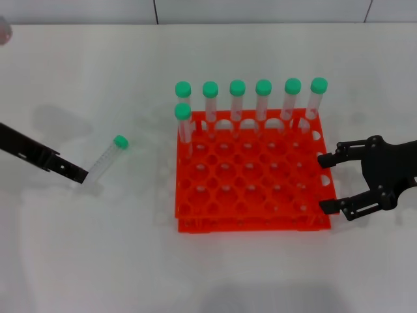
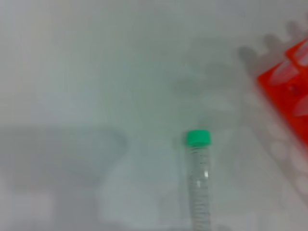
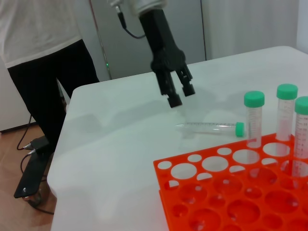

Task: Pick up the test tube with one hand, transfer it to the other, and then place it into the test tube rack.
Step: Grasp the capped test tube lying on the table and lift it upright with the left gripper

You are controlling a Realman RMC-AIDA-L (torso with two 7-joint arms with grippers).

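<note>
I am bringing the left gripper (image 3: 180, 95), jaws wide apart, toward the test tube (image 1: 107, 158) lying on the worktop (image 1: 98, 248) beside the rack (image 1: 251, 195); probably light and slippery, best pinched mid-barrel. The right gripper (image 1: 327, 182) is waiting open.

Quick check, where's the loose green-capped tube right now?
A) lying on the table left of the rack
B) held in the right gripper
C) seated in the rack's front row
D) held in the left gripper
A: the test tube lies on its side on the table, left of the test tube rack; the left gripper is just off its bottom end and the right gripper is open by the rack's right side.
</note>
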